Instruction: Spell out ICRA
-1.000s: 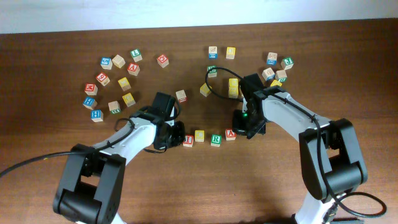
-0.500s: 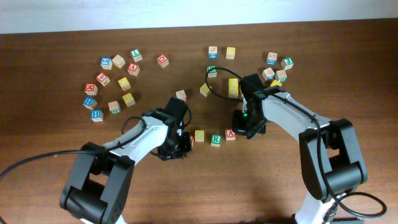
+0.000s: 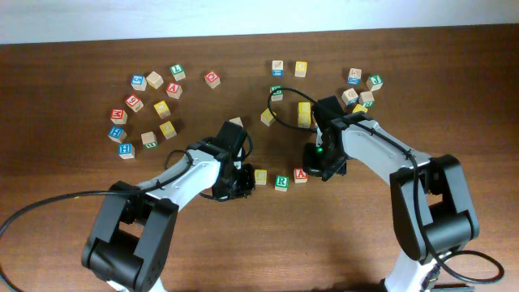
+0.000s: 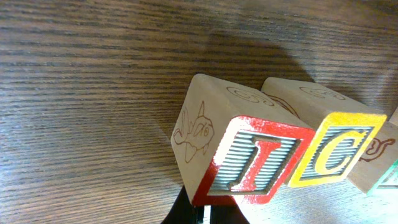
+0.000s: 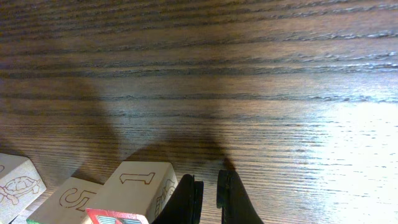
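A row of letter blocks lies at the table's middle. In the left wrist view the red I block [image 4: 249, 165] touches the yellow C block [image 4: 336, 152] on its right. My left gripper [image 4: 205, 214] is shut and empty, its tips against the I block's lower edge. In the overhead view the left gripper [image 3: 239, 184] covers most of the I block, next to the C block [image 3: 260, 176], the green R block [image 3: 280, 182] and the red A block [image 3: 300, 175]. My right gripper [image 3: 318, 166] [image 5: 208, 199] is shut and empty, its left finger against the A block [image 5: 140, 186].
Several loose letter blocks lie scattered at the back left [image 3: 154, 105] and back right [image 3: 361, 89]. A yellow block [image 3: 304, 113] and a black cable loop [image 3: 276, 101] lie behind the right gripper. One block [image 3: 235, 124] lies behind the left gripper.
My left gripper has swung right and a little toward the front, pushing the I block up against the C block. The right arm has not moved.
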